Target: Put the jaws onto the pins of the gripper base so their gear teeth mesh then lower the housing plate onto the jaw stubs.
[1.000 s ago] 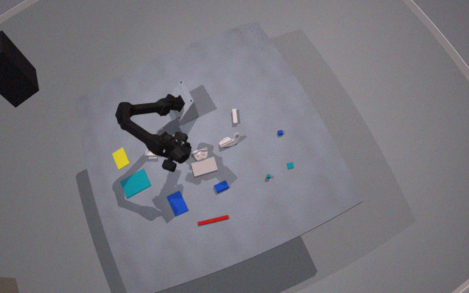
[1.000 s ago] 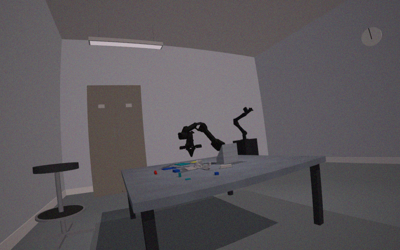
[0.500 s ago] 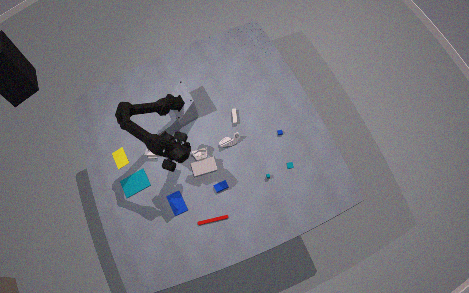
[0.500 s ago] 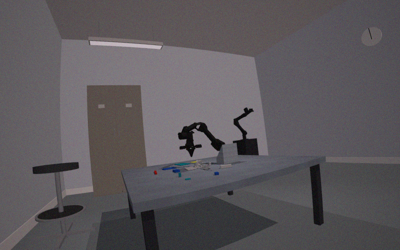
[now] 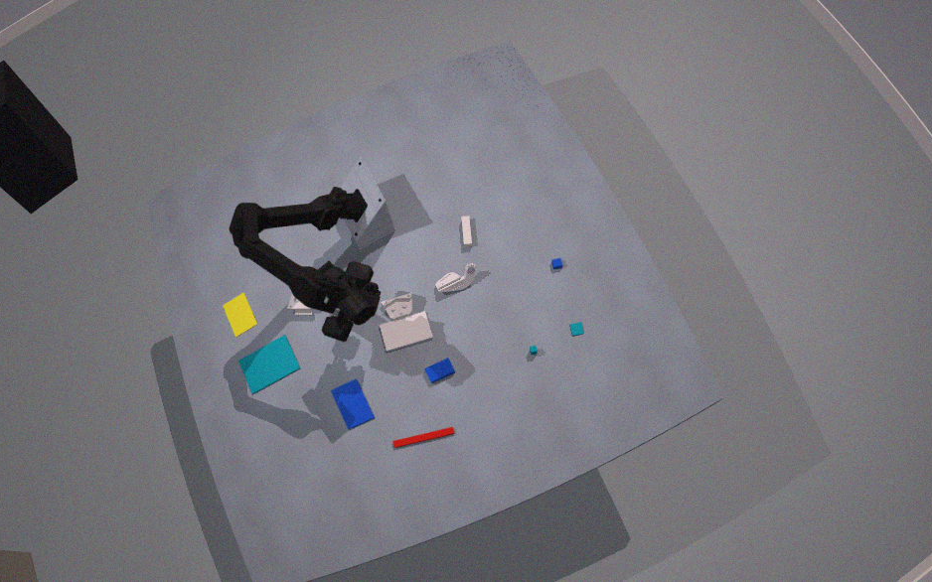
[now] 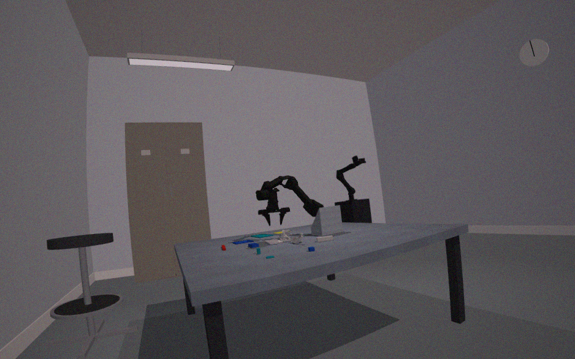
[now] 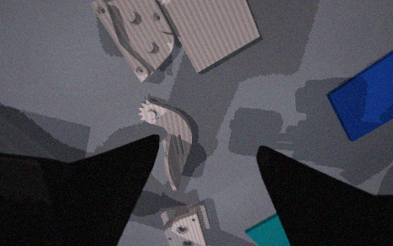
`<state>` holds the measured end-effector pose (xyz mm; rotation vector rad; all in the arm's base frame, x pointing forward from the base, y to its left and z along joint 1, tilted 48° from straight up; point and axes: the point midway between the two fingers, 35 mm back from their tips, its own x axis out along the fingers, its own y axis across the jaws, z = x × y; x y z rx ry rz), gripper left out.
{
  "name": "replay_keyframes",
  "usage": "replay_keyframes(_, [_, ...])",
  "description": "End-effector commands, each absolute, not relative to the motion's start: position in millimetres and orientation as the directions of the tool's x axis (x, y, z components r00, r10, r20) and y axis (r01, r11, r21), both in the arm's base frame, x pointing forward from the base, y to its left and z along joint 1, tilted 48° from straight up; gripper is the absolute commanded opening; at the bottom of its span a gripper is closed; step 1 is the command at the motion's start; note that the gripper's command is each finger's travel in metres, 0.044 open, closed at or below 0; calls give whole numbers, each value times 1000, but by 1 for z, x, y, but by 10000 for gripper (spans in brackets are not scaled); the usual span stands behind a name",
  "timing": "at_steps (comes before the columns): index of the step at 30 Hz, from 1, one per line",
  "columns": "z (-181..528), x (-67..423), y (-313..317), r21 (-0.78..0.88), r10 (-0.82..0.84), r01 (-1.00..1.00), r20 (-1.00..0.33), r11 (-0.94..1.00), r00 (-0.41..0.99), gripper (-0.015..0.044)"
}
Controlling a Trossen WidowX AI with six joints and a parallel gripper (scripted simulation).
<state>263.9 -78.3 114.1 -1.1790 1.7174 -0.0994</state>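
My gripper [image 6: 274,224] [image 7: 209,147] is open and empty, pointing down above the table. Below it, near the left finger, a pale toothed jaw [image 7: 179,126] lies on the table; the arm hides it in the top view. The second jaw [image 5: 453,281] lies farther right, apart from the other parts. The pale piece with two raised pins, seemingly the gripper base [image 5: 398,307] [image 7: 125,31], lies beside a pale block. A smaller pale piece with round holes, seemingly the housing plate [image 5: 301,306] [image 7: 191,233], is partly hidden by the arm.
The pale block [image 5: 405,332] [image 7: 215,31] stands beside the base. A narrow pale bar [image 5: 466,230], a blue block [image 5: 440,369], a blue slab [image 5: 353,404] [image 7: 357,109], a teal slab [image 5: 269,363], a yellow tile [image 5: 239,314] and a red bar [image 5: 423,438] lie around. A grey upright panel [image 6: 330,220] stands behind.
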Motion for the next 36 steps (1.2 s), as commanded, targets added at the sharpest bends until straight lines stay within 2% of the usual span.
replay_keyframes(1, [114, 264, -78, -551, -736, -653, -676, 520, -15, 440])
replay_keyframes(29, [114, 264, -78, -551, -736, -653, -676, 520, -15, 440])
replay_keyframes(36, [114, 264, -78, -551, -736, -653, -676, 520, -15, 256])
